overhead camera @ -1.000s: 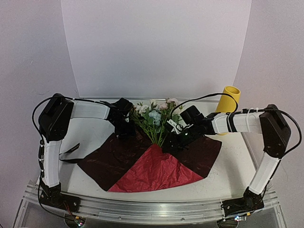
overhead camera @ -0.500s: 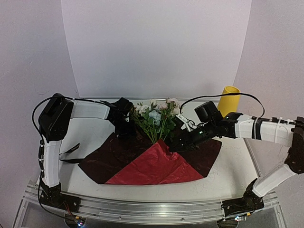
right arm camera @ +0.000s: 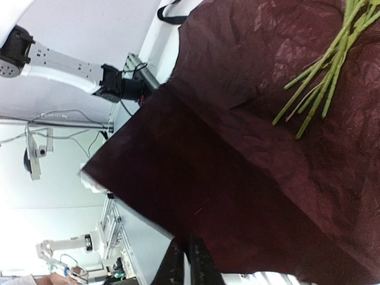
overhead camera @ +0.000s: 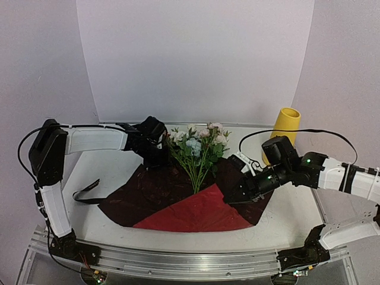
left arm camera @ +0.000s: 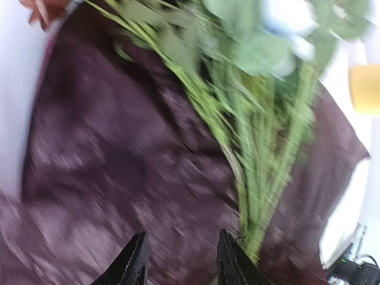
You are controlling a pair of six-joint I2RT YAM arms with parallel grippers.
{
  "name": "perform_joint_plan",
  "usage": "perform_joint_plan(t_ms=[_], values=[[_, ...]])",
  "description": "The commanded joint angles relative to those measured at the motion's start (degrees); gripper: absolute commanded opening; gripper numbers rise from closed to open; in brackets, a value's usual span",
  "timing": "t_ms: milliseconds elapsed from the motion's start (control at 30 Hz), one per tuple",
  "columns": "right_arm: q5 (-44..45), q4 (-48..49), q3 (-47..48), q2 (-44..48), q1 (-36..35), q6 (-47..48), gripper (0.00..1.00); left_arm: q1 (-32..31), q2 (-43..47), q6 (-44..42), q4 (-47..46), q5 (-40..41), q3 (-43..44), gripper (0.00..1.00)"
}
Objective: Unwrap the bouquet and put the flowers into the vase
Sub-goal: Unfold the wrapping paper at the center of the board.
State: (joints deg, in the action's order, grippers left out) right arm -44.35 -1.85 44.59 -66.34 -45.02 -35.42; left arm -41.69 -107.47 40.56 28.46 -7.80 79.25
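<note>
The flowers [overhead camera: 196, 149] lie heads-back on the opened dark red wrap [overhead camera: 160, 196], stems toward the front. Part of the wrap is folded over, bright red side up [overhead camera: 202, 212]. My left gripper [overhead camera: 155, 157] hovers open over the wrap just left of the stems; in the left wrist view its jaws [left arm camera: 181, 264] hold nothing, with the stems [left arm camera: 261, 178] to their right. My right gripper [overhead camera: 230, 195] sits at the folded flap's right edge, and in the right wrist view its jaws [right arm camera: 187, 264] pinch the wrap's edge [right arm camera: 196, 196]. The yellow vase [overhead camera: 285, 127] stands upright at the back right.
A loose black ribbon [overhead camera: 86, 189] lies on the white table left of the wrap. The table's metal front rail [overhead camera: 178, 261] runs along the near edge. A white backdrop [overhead camera: 196, 59] rises behind the flowers. The right arm's cable [overhead camera: 309, 132] arcs past the vase.
My right arm has swung right and toward the front, dragging the wrap's flap with it so less of the red side shows. The left arm's elbow moved left; its gripper stayed by the stems.
</note>
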Motion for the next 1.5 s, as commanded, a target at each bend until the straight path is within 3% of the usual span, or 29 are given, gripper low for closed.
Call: perform_joint_plan(t_ms=[0,133,367,567,1000,1233,1467], values=[[-1.3,-2.4,-2.1,5.3,-2.4,-2.7,0.22,-5.2,8.1,6.1,0.0,0.7,-3.7,0.41],[0.0,-2.4,-6.7,9.8,-4.7,-5.6,0.32,-9.6,13.0,10.2,0.0,2.8,-8.0,0.41],[6.0,-2.9,-13.7,20.6,-7.1,-12.1,0.34,-18.5,16.9,15.9,0.0,2.0,-13.5,0.42],[14.3,-9.1,-13.9,25.9,-7.1,-14.4,0.36,-29.0,16.0,20.2,0.0,1.1,-13.2,0.4],[24.6,-14.4,-6.3,16.5,-7.1,-11.3,0.34,-44.1,11.4,25.5,0.0,-1.3,-13.3,0.36],[26.8,-15.3,-5.9,13.9,-7.1,-11.4,0.38,-45.8,9.5,27.0,0.1,-1.0,-14.2,0.37],[27.6,-15.5,-7.3,12.4,-7.1,-11.5,0.39,-45.6,14.5,28.8,3.0,7.0,-14.0,0.39]])
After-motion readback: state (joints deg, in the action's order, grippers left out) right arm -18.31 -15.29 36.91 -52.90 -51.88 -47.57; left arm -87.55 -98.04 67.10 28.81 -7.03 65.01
